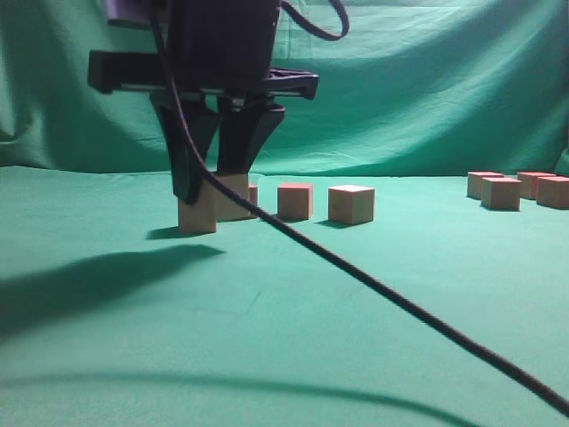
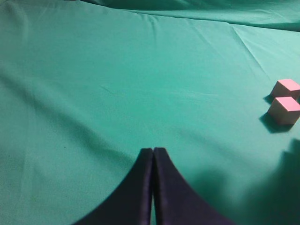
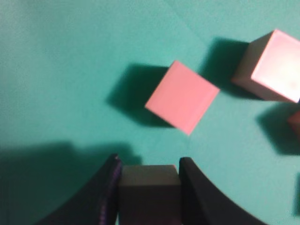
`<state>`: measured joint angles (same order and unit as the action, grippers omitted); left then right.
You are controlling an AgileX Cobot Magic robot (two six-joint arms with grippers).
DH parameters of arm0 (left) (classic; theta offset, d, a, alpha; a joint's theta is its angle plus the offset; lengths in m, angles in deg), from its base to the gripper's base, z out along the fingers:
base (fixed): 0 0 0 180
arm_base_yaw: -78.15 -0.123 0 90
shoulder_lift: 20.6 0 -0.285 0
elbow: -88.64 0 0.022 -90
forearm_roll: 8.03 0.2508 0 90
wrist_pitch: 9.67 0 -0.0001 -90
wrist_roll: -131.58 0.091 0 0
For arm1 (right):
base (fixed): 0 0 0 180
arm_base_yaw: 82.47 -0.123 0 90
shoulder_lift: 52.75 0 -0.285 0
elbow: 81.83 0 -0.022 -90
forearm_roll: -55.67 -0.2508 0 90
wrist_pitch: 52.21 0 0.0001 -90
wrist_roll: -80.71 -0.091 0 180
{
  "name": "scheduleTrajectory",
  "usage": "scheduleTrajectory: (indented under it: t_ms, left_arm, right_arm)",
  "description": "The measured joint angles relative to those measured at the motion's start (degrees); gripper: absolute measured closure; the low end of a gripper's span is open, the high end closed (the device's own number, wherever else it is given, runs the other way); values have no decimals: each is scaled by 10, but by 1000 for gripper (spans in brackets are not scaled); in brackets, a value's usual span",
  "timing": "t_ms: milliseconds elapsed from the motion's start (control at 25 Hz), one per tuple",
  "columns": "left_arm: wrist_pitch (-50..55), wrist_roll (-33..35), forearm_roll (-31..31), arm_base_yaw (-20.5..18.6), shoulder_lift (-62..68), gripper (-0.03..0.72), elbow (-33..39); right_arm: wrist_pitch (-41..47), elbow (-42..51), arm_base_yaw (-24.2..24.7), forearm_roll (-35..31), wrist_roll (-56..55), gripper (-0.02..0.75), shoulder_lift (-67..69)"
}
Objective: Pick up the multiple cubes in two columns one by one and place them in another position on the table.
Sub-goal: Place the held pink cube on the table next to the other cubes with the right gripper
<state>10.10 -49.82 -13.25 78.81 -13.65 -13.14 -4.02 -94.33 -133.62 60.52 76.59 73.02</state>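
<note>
In the exterior view my right gripper [image 1: 209, 182] reaches down at the left and is shut on a cube [image 1: 197, 216] that rests on the green table [image 1: 293, 302]. In the right wrist view the held cube [image 3: 149, 187] sits dark between the jaws [image 3: 149, 164]. Near it stand more cubes: one close behind [image 1: 233, 197], one [image 1: 295, 200] and another [image 1: 351, 204] to the right. In the right wrist view a pink-topped cube [image 3: 182, 96] and another [image 3: 269, 65] lie ahead. My left gripper [image 2: 153, 151] is shut and empty over bare cloth, with two cubes [image 2: 284, 110] [image 2: 286, 87] to its right.
A second group of several cubes [image 1: 501, 193] stands at the far right of the table. A black cable [image 1: 382, 289] runs diagonally across the foreground. The draped green backdrop [image 1: 427, 98] closes the rear.
</note>
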Motion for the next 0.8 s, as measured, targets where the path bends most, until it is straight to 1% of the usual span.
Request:
scheduleTrajectory:
  t_ms: [200,800]
  left_arm:
    - [0,0,0,0,0,688,0]
    - [0,0,0,0,0,688,0]
  right_arm:
    - [1,-12,0,30,-32,467,21]
    - [-7,-15,0,35,-53,467,36]
